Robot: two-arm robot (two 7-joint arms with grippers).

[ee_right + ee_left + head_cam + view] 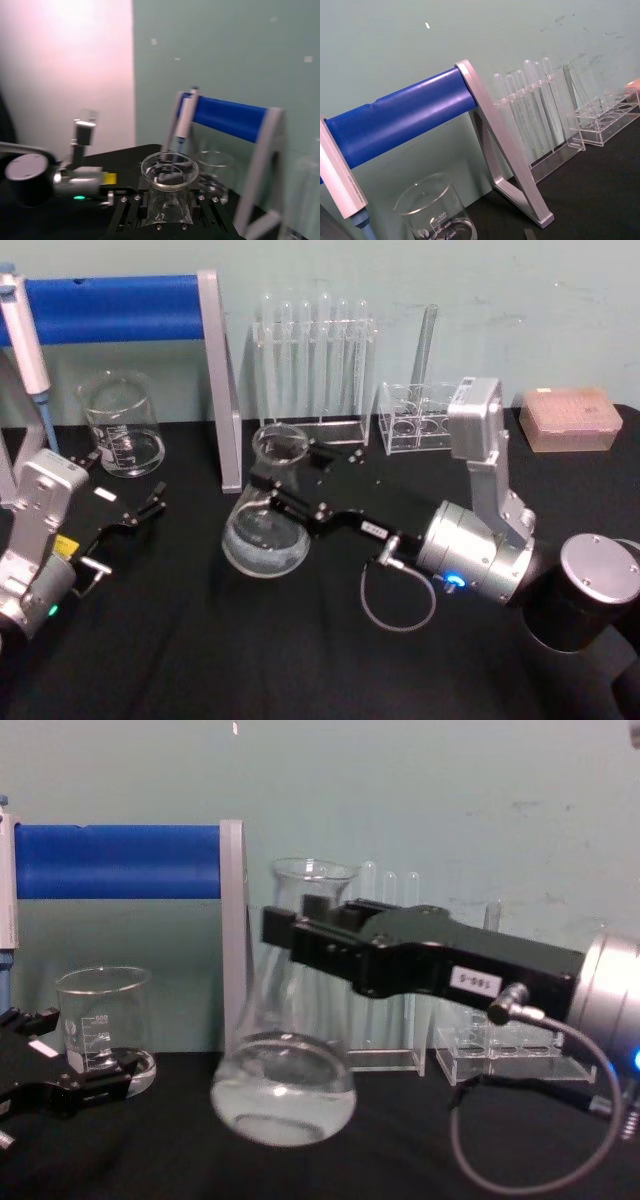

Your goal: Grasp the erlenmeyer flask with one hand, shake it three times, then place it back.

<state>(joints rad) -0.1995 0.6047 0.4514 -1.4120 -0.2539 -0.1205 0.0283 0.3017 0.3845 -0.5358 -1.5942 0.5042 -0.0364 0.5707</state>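
Chest view: we hold the erlenmeyer flask (285, 1095) by its neck, right gripper (295, 935) clenched; likely slick, fragile, bottom-heavy. Left gripper (126, 480) parked, parted.

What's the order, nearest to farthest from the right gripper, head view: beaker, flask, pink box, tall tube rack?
1. Flask, gripped at the neck by the right gripper.
2. Tall tube rack, just behind.
3. Beaker, back left.
4. Pink box, back right.
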